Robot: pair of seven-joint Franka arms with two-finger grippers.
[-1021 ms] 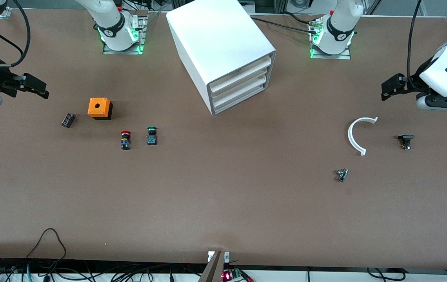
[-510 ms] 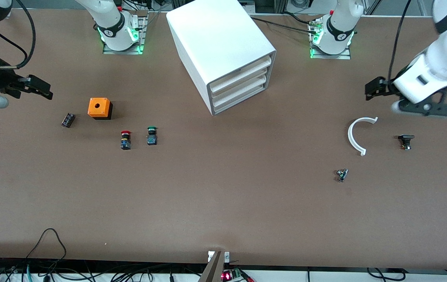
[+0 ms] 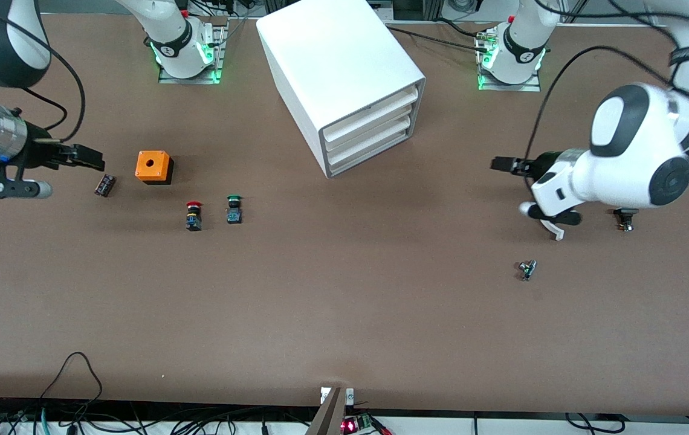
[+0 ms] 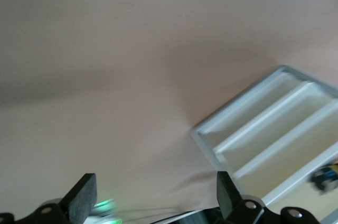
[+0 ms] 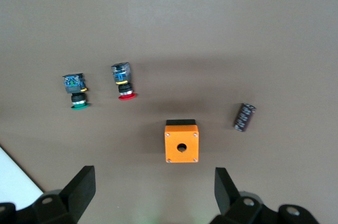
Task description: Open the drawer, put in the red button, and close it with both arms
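Note:
The white cabinet [image 3: 338, 66] stands at the back middle of the table, its three drawers [image 3: 368, 129] all shut. The left wrist view shows those drawer fronts [image 4: 274, 129] too. The red button [image 3: 193, 215] lies on the table beside a green-capped one [image 3: 234, 209], and the right wrist view shows the red button [image 5: 122, 82] as well. My right gripper [image 3: 87, 158] hangs open and empty by a black cylinder [image 3: 104, 185], apart from the red button; its fingers [image 5: 84, 182] frame bare table. My left gripper [image 3: 504, 164] hangs open and empty over the table toward the left arm's end of the cabinet.
An orange box with a hole [image 3: 153, 167] sits between the black cylinder and the buttons. My left arm covers most of a white curved piece [image 3: 555, 231]. A black part [image 3: 625, 216] and a small metal part [image 3: 527, 269] lie near it.
My left arm has swung in from the table's end toward the cabinet and now covers the white curved piece. My right gripper has moved in toward the black cylinder. Both stay open.

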